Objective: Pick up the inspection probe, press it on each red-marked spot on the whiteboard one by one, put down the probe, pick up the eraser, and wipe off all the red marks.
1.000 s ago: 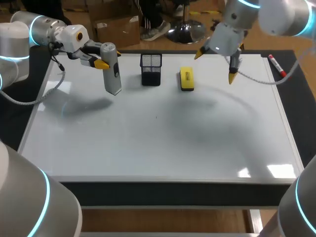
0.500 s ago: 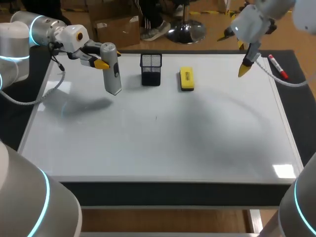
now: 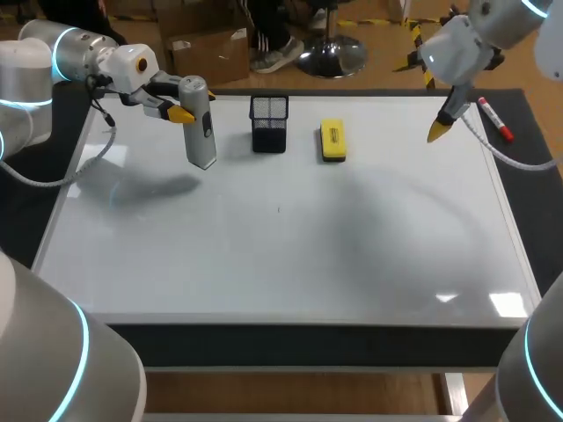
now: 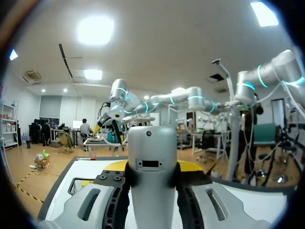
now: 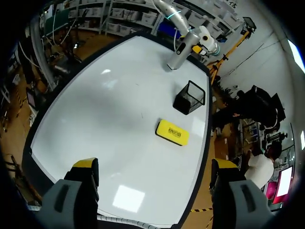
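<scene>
Standing upright near the far left corner of the whiteboard [image 3: 281, 255], the grey inspection probe [image 3: 200, 123] is clamped between the left jaws. A black mesh cup [image 3: 269, 123] stands beside it, then the yellow eraser [image 3: 332, 141], lying flat. The right jaws hang spread wide and empty above the board's far right, near a red marker [image 3: 493, 119].

Seeing only slivers of yellow tips on left gripper [image 4: 152, 166] behind probe [image 4: 151, 152]; losing probe's lower end out of frame; failing to resolve dark speck [image 3: 279, 208] on whiteboard [image 3: 290, 264].

Black mesh cup [image 3: 269, 123], probably red marker [image 3: 493, 119]
</scene>
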Motion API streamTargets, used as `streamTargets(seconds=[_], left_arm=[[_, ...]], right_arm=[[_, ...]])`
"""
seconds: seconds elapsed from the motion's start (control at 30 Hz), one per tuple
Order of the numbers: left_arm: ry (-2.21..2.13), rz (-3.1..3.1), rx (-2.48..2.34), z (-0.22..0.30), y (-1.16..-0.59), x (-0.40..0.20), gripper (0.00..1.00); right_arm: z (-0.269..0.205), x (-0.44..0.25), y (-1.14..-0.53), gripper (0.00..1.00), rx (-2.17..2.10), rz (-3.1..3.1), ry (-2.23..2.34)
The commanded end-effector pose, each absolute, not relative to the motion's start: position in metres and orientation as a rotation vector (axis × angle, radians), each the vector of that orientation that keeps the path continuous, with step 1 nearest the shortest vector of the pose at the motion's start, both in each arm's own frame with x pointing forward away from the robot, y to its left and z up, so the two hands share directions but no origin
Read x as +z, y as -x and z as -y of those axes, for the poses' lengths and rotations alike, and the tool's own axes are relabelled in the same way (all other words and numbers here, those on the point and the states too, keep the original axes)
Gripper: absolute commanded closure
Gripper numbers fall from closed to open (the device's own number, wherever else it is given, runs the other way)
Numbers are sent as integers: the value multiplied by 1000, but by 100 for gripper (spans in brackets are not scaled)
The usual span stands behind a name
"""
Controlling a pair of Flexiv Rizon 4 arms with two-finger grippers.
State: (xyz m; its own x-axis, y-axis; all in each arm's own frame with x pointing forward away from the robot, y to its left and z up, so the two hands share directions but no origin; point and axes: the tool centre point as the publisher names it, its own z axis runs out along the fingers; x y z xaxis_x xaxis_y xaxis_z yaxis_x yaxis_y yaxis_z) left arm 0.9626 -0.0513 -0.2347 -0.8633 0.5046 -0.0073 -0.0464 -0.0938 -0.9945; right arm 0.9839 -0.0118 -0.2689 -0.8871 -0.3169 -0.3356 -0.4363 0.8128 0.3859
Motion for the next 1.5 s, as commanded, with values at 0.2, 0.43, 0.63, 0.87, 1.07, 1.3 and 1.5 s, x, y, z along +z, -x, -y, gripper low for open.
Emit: streamTargets(seconds=[0.2,0.43,0.63,0.87,1.07,1.3,1.5], left_arm=[[516,1816,1998,52,-964,-232,100],[308,1934,2033,50,-967,-212,100],[161,1999,2110,53,-974,-191,100],[12,2054,2242,65,-991,-171,100],[-36,2074,2338,84,-998,-151,100],[-138,2073,2445,113,-1013,-138,100],[-174,2075,2482,136,-1022,-138,100]], right_arm=[[12,-268,-984,0,669,-2745,583],[12,-268,-984,0,669,-2745,583],[12,-268,-984,0,669,-2745,583],[12,-268,-984,0,669,-2745,583],[12,-268,-984,0,669,-2745,583],[12,-268,-984,0,669,-2745,583],[12,-268,-984,0,669,-2745,583]])
